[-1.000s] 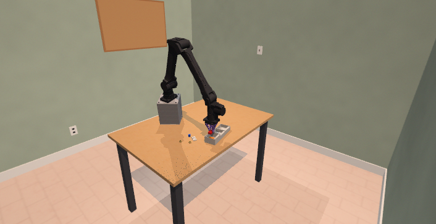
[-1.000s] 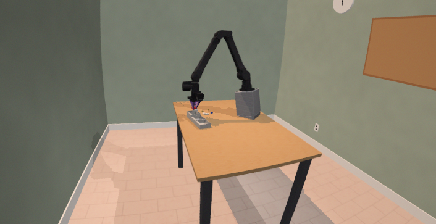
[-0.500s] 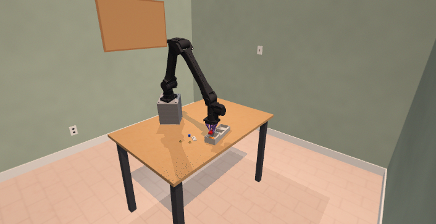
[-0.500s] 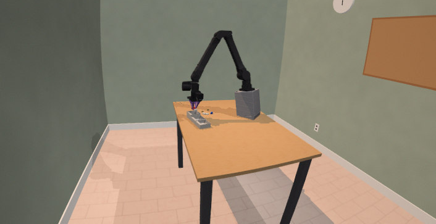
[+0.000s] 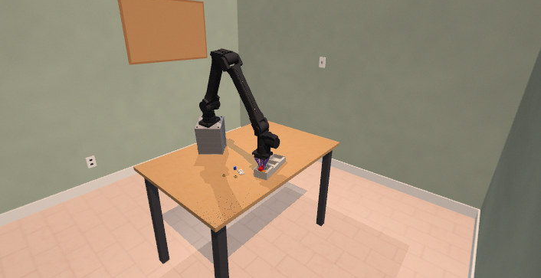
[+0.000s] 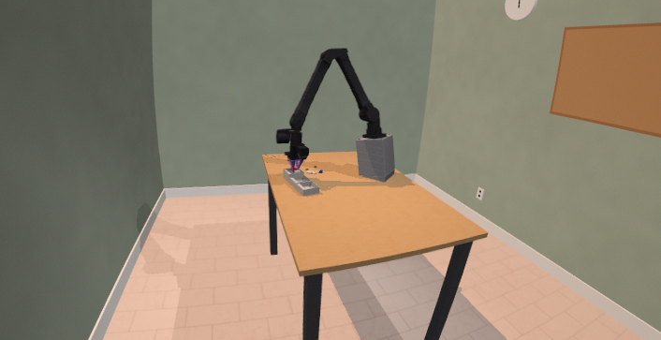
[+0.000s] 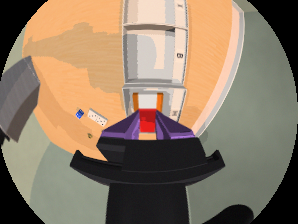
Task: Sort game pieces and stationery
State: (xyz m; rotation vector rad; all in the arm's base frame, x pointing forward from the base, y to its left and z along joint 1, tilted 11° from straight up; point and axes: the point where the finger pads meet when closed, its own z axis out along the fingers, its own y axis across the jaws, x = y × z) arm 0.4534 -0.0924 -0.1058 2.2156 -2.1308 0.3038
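Note:
My gripper [image 5: 261,165] with purple fingers is shut on a small red piece [image 7: 147,121]. It hangs just over the near end compartment of a grey bin row [image 5: 270,166]. That compartment has an orange floor [image 7: 148,100]; its letter is not readable. The bin row also shows in the exterior view [image 6: 301,182] and in the wrist view [image 7: 153,46], with its two farther compartments looking empty. The gripper also shows in the exterior view [image 6: 295,166]. On the table left of the bin lie a small blue piece [image 5: 234,168] and a white piece [image 5: 240,171], also in the wrist view [image 7: 97,117].
Two tiny dark-and-yellow things [image 5: 224,174] [image 5: 235,176] lie on the table left of the white piece. The arm's grey base block [image 5: 210,135] stands at the back of the table. The bin row sits close to the table's edge [image 6: 276,187].

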